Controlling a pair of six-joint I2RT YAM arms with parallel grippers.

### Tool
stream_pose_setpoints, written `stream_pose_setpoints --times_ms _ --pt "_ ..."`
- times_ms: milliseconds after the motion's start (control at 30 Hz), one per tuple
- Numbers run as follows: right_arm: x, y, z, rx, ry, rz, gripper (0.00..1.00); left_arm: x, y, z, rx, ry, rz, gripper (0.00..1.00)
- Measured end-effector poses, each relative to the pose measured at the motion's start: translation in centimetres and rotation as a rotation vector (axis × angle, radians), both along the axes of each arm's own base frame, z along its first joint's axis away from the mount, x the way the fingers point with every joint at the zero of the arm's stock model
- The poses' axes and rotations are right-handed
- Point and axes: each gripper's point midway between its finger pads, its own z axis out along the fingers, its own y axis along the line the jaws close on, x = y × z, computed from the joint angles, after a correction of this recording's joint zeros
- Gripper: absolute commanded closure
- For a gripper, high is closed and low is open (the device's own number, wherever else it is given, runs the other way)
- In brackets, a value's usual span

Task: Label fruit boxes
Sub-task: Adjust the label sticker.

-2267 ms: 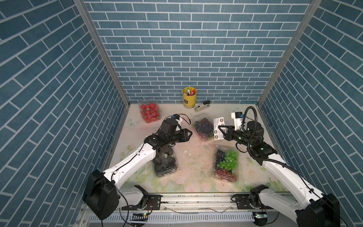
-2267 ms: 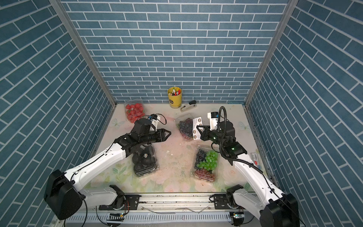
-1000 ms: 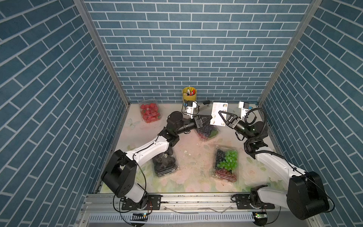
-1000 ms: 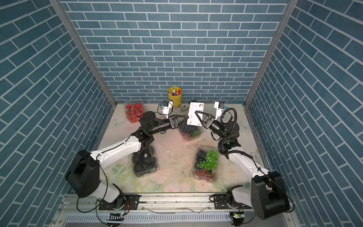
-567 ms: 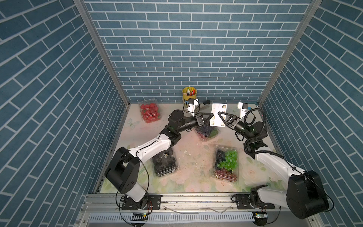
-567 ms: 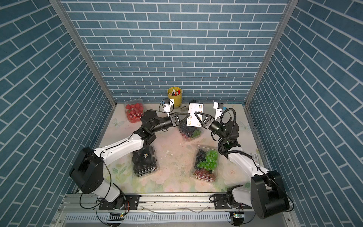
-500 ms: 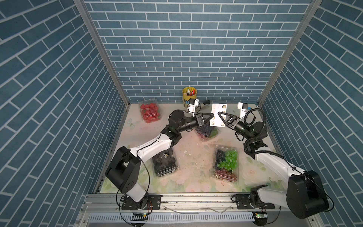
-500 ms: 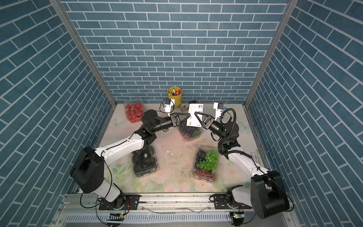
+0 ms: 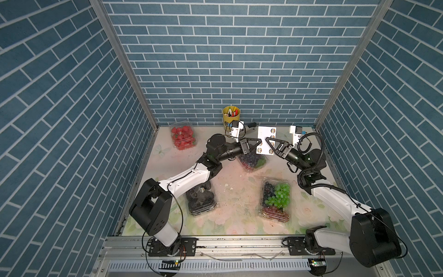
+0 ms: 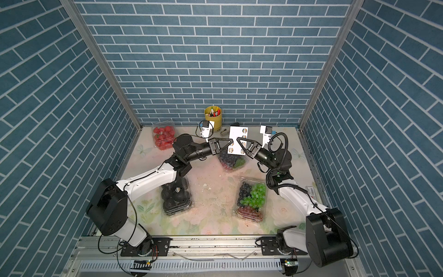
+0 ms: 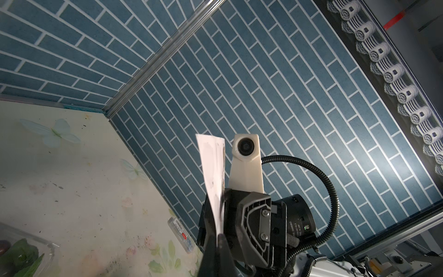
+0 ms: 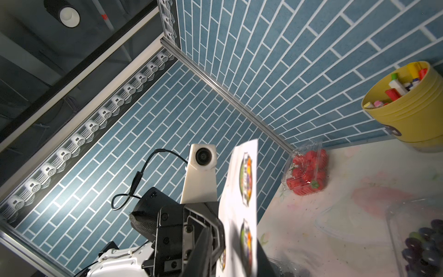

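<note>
Four boxes (image 9: 193, 211) — strawberries (image 9: 182, 137), dark grapes (image 9: 251, 159), black fruit (image 9: 201, 199), mixed grapes (image 9: 276, 200).

Strawberry box (image 9: 182, 138) back left, pen cup (image 9: 231, 117) back centre — sticker sheet (image 9: 266, 132) above the grape box (image 9: 250, 162), mid-table

Faint print, perhaps "DAMIAO", on right arm's black motor housing (image 11: 297, 220); sticker sheet (image 12: 236, 191) logos illegible.

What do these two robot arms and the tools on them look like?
The left arm and right arm are white with black joints. The left tool and right tool are black, triangular and open-framed, with white camera blocks and black cables.
</note>
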Motion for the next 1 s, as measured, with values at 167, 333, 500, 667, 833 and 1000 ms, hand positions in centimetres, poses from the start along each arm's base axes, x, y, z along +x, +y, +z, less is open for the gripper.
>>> stream_pose_setpoints --times_ms 167,333,500,667,833,1000 --pt "-0.5 0.3 -0.9 -0.017 0.013 0.032 0.82 0.0 0.0 0.1 -0.004 0.008 0.001 1.00" --pt "-1.0 0.5 -1.2 -0.031 0.008 0.061 0.82 0.1 0.0 0.3 -0.012 0.013 0.002 1.00" --pt "-1.5 0.8 -1.5 -0.046 0.001 0.087 0.85 0.2 0.1 0.3 -0.014 0.013 0.008 1.00" --pt "-1.6 1.0 -2.0 -0.067 0.002 0.093 1.00 0.2 0.1 0.3 -0.013 0.014 0.009 1.00" --pt "-1.7 1.0 -2.0 -0.080 -0.007 0.089 1.00 0.2 0.1 0.2 -0.012 0.025 0.006 1.00" --pt "-1.7 1.0 -2.1 -0.088 -0.018 0.085 1.00 -0.1 0.0 0.4 -0.035 0.064 -0.018 1.00"
